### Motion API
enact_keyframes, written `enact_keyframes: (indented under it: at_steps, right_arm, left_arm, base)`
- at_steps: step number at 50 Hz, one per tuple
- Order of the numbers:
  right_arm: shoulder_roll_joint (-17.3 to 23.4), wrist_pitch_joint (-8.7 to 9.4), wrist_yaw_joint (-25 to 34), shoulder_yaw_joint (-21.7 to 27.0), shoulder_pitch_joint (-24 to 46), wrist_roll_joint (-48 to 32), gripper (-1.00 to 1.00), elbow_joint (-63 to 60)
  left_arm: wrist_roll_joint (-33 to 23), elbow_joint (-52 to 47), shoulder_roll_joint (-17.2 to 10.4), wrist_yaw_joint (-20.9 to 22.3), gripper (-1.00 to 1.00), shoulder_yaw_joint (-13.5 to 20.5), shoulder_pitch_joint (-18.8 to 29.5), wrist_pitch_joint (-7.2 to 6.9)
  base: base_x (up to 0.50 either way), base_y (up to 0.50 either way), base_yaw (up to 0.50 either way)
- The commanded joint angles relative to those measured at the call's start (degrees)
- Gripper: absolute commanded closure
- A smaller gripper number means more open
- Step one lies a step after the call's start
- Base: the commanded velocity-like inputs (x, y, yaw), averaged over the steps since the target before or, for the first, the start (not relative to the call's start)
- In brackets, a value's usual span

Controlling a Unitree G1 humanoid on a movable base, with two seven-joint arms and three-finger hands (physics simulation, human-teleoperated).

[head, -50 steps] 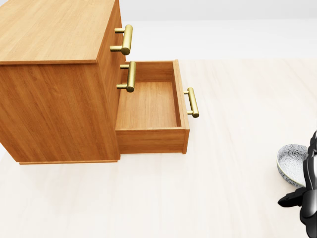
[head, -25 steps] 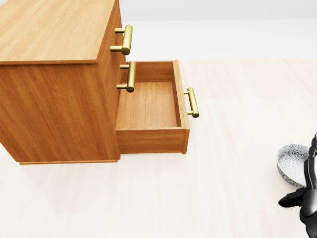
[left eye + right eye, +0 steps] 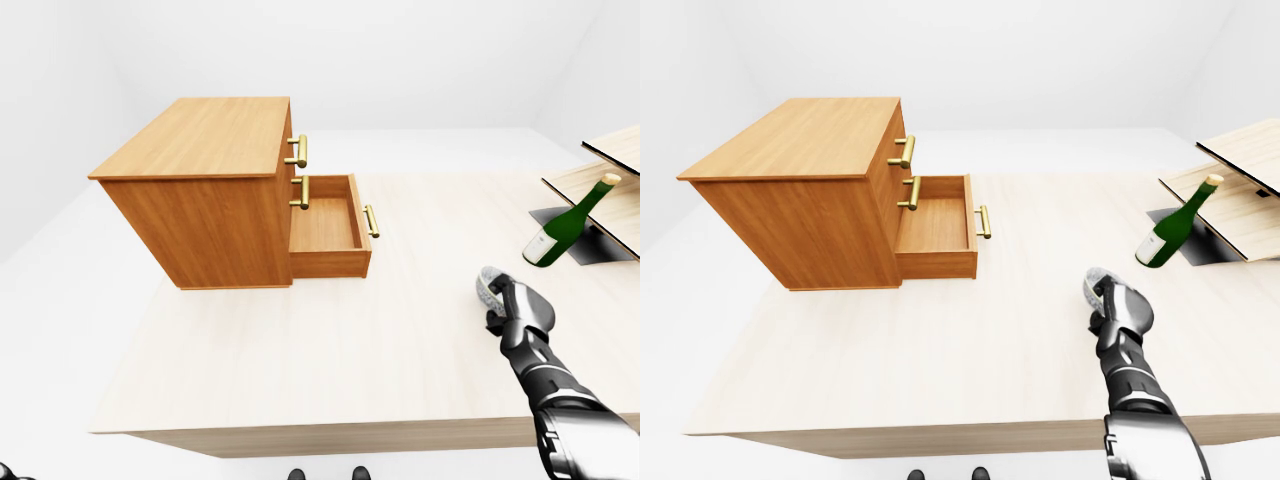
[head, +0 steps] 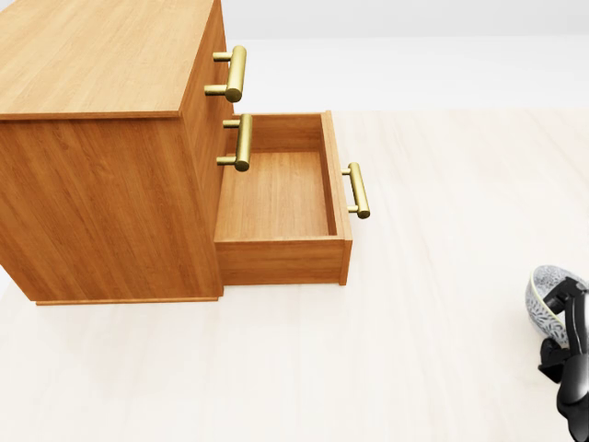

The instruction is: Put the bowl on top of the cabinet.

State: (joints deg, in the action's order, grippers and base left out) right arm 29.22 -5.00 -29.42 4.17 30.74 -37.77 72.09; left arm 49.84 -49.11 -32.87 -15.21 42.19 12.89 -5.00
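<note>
The patterned white-and-blue bowl (image 4: pixel 549 295) sits tipped on its side near the right edge of the head view, on the pale table (image 4: pixel 423 368). My right hand (image 4: pixel 563 324) wraps its rim from below, with black fingers (image 4: pixel 558 352) closed on the bowl's wall. In the left-eye view the bowl (image 3: pixel 487 286) shows just above the hand (image 3: pixel 508 303). The wooden cabinet (image 3: pixel 215 195) stands far to the left, its flat top (image 3: pixel 205 135) bare. The left hand does not show.
The cabinet's lowest drawer (image 4: pixel 276 198) is pulled out toward the right, with brass handles (image 4: pixel 357 190) sticking out. A green wine bottle (image 3: pixel 562 224) stands beside a dark stand and wooden boards (image 3: pixel 600 180) at the right. The table's near edge (image 3: pixel 340 432) runs along the bottom.
The bowl has tipped up and shifted slightly right. The right hand's fingers, splayed below it before, have drawn in around its rim. The camera has not moved.
</note>
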Motion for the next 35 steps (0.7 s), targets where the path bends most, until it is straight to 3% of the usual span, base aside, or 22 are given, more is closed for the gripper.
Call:
enact_keyframes:
  at_steps: [1, 19, 29, 35]
  right_arm:
    - [0.1, 0.0, -0.6, 0.2, 0.1, -0.3, 1.0, -0.3]
    - [1.3, 0.1, 2.6, 1.6, -0.2, -1.3, 1.0, -10.0]
    - [1.2, 6.16, 9.6, 4.5, -2.4, -4.4, 1.0, -25.5]
    - [0.9, 7.4, 12.7, 5.1, -1.6, -7.4, 1.0, -30.5]
  left_arm:
    - [0.0, -0.1, 0.0, 0.0, -0.98, 0.1, 0.0, 0.0]
    - [-0.2, 0.3, -0.1, 0.2, -0.98, 0.2, 0.0, 0.0]
    - [0.5, 0.4, -0.5, -0.2, -0.98, 0.5, 0.2, 0.0]
    - [0.8, 0.4, -0.7, -0.4, -0.98, 0.6, 0.1, 0.0]
  base:
    - [0.0, 0.0, 0.0]
    - [0.0, 0.0, 0.0]
    - [0.0, 0.0, 0.0]
    - [0.0, 0.0, 0.0]
